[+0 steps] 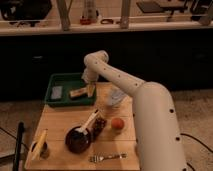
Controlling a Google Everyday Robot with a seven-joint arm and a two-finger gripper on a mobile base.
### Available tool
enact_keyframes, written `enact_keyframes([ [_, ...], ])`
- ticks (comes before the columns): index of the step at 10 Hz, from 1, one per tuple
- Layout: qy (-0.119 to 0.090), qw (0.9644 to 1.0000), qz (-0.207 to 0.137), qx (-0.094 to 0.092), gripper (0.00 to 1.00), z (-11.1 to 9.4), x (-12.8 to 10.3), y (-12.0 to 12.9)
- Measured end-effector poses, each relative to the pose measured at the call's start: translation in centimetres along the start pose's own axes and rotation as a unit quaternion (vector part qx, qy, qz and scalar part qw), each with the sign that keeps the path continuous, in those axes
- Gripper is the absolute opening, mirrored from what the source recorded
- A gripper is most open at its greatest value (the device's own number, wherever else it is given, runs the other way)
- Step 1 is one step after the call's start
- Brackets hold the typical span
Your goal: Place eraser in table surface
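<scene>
The eraser (77,93) is a small tan block lying inside the green tray (64,79), toward its right side. My gripper (91,90) hangs from the white arm over the tray's right end, right next to the eraser; I cannot tell whether it touches it. The table surface (60,120) is a light wooden plank top in front of the tray.
A flat grey-blue pad (56,92) lies in the tray's left part. On the table lie a crumpled grey-blue cloth, an orange fruit (117,123), a dark bowl (78,140) with a white spoon, a fork (106,157) and a yellow item (39,144) at the front left.
</scene>
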Motion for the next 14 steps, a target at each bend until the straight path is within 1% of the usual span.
enact_keyframes([
  [4, 0.007, 0.9997, -0.019, -0.016, 0.8, 1.5, -1.3, -0.5],
  [9, 0.013, 0.9992, -0.02, -0.032, 0.8, 3.2, -1.8, -0.8],
  [12, 0.014, 0.9986, -0.02, -0.048, 0.8, 5.1, -2.2, -0.7],
  [13, 0.013, 0.9982, -0.019, -0.056, 0.8, 6.0, -2.2, -0.5],
  [14, 0.009, 0.9981, -0.015, -0.059, 0.8, 6.7, -2.1, -0.4],
])
